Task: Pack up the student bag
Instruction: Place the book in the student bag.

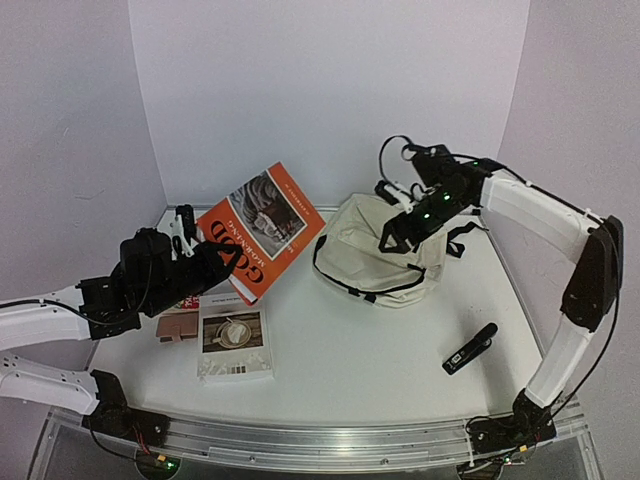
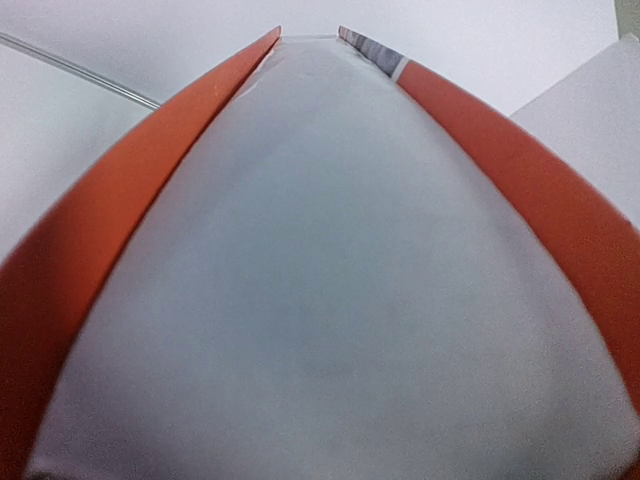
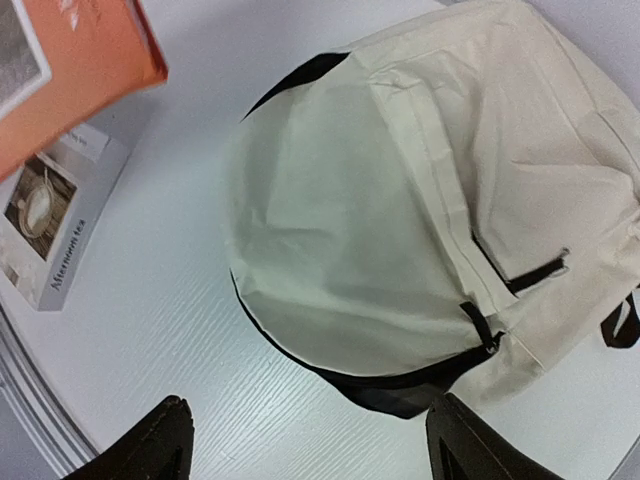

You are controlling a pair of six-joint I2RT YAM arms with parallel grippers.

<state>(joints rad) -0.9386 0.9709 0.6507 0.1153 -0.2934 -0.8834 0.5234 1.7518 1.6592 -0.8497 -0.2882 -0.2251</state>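
Observation:
The student bag [image 1: 380,262], a cream backpack with black zippers, lies on the table at the back right; its main zipper looks closed. My right gripper [image 1: 395,238] hovers over the student bag [image 3: 360,230], open, with nothing between its fingertips [image 3: 165,445]. My left gripper [image 1: 205,258] is shut on the lower left edge of an orange book [image 1: 265,228], holding it tilted in the air left of the bag. In the left wrist view the book's white pages [image 2: 330,280] and orange covers [image 2: 110,250] fill the frame and hide the fingers.
A white "Afternoon tea" book [image 1: 235,342] lies flat at the front left, with a brown flat item [image 1: 177,327] beside it. A black stick-shaped device [image 1: 470,350] lies at the front right. White walls close in the back and both sides.

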